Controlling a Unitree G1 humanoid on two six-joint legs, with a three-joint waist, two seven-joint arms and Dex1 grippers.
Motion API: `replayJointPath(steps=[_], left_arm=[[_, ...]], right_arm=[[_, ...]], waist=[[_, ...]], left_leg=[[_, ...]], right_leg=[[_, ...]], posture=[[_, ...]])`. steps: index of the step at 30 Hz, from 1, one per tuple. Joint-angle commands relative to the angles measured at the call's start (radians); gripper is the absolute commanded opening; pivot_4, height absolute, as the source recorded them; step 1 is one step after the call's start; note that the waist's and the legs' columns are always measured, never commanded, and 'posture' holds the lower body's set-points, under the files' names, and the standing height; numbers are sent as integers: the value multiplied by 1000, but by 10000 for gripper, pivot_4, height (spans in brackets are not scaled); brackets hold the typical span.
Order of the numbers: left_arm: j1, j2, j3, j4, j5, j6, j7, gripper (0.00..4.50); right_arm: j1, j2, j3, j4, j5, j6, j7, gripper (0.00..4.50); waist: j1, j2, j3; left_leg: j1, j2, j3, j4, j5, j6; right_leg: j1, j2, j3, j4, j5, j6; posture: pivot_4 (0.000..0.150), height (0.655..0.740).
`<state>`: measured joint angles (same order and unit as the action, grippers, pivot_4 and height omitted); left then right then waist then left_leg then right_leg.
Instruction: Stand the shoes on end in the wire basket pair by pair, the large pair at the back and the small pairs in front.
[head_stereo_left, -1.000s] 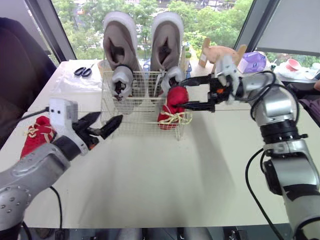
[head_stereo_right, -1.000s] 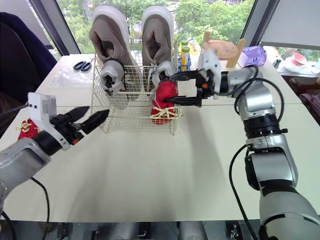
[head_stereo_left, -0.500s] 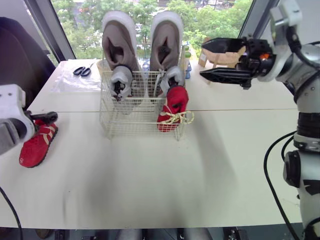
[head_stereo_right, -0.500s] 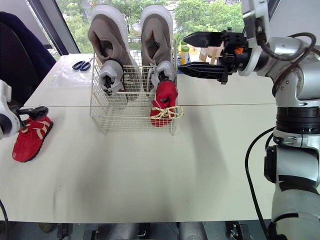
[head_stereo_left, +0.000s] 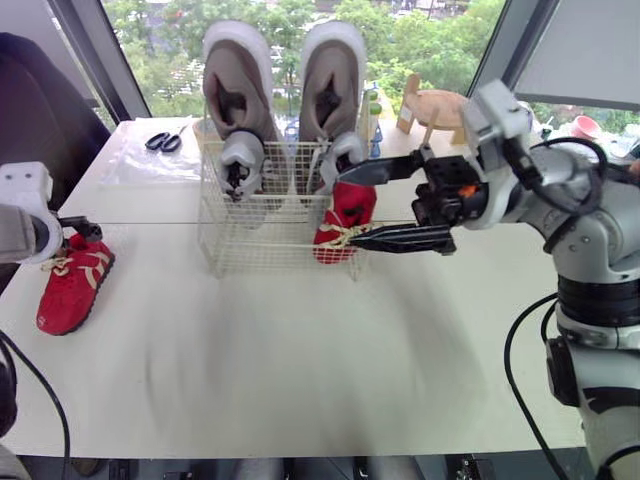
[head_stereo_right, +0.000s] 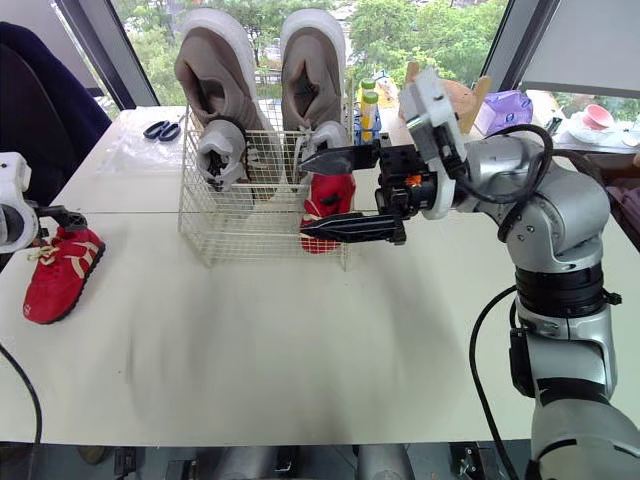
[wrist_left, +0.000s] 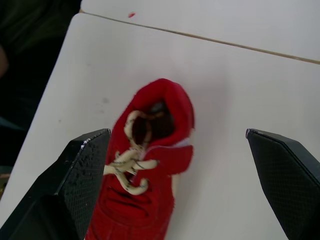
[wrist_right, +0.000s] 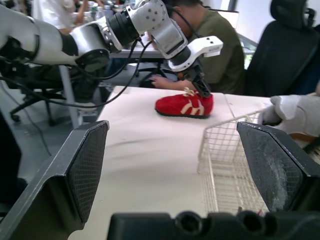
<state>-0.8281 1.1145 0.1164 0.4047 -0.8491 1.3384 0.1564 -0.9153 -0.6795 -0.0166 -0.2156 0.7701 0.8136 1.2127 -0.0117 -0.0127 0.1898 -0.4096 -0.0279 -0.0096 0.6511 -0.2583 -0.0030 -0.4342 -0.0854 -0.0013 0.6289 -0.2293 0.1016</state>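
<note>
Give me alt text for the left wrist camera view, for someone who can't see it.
A small red shoe with cream laces lies on the white table, framed between the two black fingers of the wide-open left gripper.

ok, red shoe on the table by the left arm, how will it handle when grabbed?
Probably soft: the red shoe looks like fabric with an open collar, so it may squash between the fingers. Likely light, far smaller than the tan shoes. Its loose cream laces could snag on the wire basket.
</note>
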Motion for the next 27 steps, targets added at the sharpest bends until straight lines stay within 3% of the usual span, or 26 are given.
replayJointPath(steps=[1,5,7,8,15,23,27], left_arm=[[-79,-28,-76,186,159,-111,-187,45000],[-188,-108,-79,534,298,-270,-330,45000],[-231,-133,-105,629,379,-349,-390,39414],[-252,-145,-112,663,410,-377,-403,36030],[-337,-193,-103,786,555,-453,-473,255],[-380,-175,-21,802,606,-431,-445,255],[-428,-148,22,617,585,-248,-444,255]], right_arm=[[6,4,-32,-51,24,-3,-48,44381],[4,14,-36,-75,38,8,-99,44381],[3,11,-40,-88,47,18,-121,45000],[5,9,-43,-93,51,21,-131,45000],[17,4,-51,-108,66,30,-177,45000],[22,12,-30,-88,43,0,-185,45000],[24,9,-21,-72,29,-17,-172,45000]], waist=[[1,0,0],[1,-1,0],[-1,-3,-1],[-3,-3,-1],[1,-6,0],[-1,-6,0],[-1,-13,1]], left_leg=[[0,0,0,0,0,0],[0,0,1,1,0,0],[0,0,2,1,0,1],[0,0,2,1,0,1],[0,1,4,2,0,2],[0,1,3,2,-1,2],[0,1,3,3,-1,2]], right_leg=[[0,0,0,0,0,0],[0,0,0,1,0,0],[0,0,0,1,0,0],[0,0,0,1,0,0],[0,0,-1,2,0,1],[0,-1,-1,3,0,1],[0,0,-1,3,0,1]], posture=[[1500,7400],[1500,7400],[1500,7400],[1500,7400],[1500,7400],[1500,7400],[1500,7400]])
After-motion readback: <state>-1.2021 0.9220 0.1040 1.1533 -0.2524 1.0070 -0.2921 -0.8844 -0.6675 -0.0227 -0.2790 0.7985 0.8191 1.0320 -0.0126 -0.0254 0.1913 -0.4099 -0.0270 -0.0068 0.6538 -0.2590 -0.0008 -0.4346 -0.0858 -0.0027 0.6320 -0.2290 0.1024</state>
